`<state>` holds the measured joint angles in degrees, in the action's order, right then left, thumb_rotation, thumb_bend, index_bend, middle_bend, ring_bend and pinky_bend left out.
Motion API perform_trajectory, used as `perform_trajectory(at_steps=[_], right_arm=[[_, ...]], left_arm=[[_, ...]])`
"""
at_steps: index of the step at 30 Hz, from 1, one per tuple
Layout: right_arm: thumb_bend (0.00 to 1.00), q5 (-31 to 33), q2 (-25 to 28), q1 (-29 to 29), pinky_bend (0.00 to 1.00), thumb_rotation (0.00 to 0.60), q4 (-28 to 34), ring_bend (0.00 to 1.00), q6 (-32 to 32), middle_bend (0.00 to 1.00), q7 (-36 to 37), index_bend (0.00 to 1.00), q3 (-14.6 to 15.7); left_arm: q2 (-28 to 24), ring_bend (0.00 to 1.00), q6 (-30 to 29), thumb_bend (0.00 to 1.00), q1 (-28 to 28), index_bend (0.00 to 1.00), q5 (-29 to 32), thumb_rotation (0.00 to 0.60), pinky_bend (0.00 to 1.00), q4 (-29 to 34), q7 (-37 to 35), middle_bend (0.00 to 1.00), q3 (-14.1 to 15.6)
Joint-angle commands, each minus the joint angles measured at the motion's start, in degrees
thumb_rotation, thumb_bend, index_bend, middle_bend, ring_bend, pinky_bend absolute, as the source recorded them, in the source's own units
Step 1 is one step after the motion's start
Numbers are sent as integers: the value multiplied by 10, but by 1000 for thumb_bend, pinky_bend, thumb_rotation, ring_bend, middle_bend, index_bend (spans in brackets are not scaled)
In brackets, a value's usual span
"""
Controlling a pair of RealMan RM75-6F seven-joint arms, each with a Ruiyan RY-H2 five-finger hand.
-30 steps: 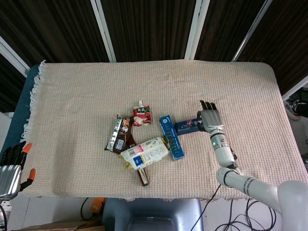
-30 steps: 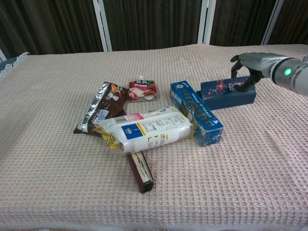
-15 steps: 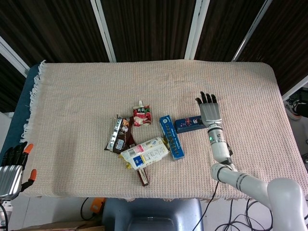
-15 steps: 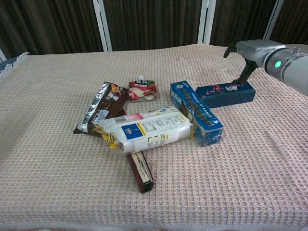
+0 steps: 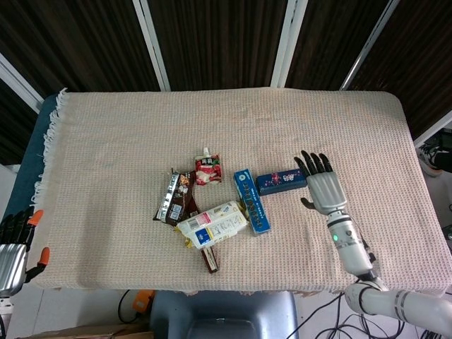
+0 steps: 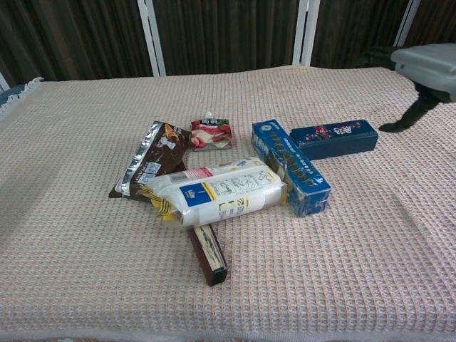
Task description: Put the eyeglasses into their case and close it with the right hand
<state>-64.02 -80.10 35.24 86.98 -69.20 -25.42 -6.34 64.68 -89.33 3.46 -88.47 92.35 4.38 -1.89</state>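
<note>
Left hand: the black left hand with orange fingertips [image 5: 15, 244] sits at the far left edge of the head view, off the table and beside its near left corner; its fingers point upward and it holds nothing, but how far they are spread cannot be told.
Table: a beige waffle-weave cloth [image 5: 127, 141] covers the whole tabletop, with a fringe along its left edge.
Foil packet: a dark brown and silver foil snack packet [image 6: 149, 160] lies left of centre, its lower end tucked under the white bag.
Pouch: a small red and white spouted pouch [image 6: 210, 134] lies just behind the foil packet.
White bag: a white plastic bag with blue and yellow print [image 6: 217, 191] lies at the centre, resting across the other items.
Brown bar: a slim dark brown bar-shaped pack [image 6: 207, 253] sticks out toward the viewer from under the white bag.
Long box: a long blue cardboard box with printed lettering [image 6: 290, 166] lies diagonally, touching the white bag's right end.
Eyeglass case: the dark navy rectangular case with a small floral pattern on its lid [image 6: 334, 138] lies closed and flat, right of centre, its left end just beside the long box's far end.
Right hand: the grey and black right hand [image 5: 323, 187] is palm-down with fingers spread, gripping nothing, just right of the case and apart from it.
</note>
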Motion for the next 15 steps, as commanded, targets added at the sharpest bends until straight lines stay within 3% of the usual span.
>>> perform_trajectory(at_steps=[1, 4, 10, 15], right_arm=[[327, -136, 83, -119, 0, 600, 79, 0, -134, 0, 40, 136, 104], [327, -182, 85, -174, 0, 600, 63, 0, -197, 0, 60, 131, 136], [306, -241, 88, -233, 0, 600, 27, 0, -258, 0, 142, 143, 155], [303, -253, 84, -246, 0, 600, 16, 0, -266, 0, 143, 142, 137]], left_arm=[[3, 0, -10, 427, -3, 0, -9, 600, 39, -5, -4, 0, 1], [7, 0, -17, 428, -7, 0, -15, 600, 4, -8, 3, 0, 3], [1, 0, -6, 429, -10, 0, -16, 600, 0, 4, 19, 0, 14], [-1, 0, -3, 428, -10, 0, -18, 600, 0, 11, 28, 0, 16]])
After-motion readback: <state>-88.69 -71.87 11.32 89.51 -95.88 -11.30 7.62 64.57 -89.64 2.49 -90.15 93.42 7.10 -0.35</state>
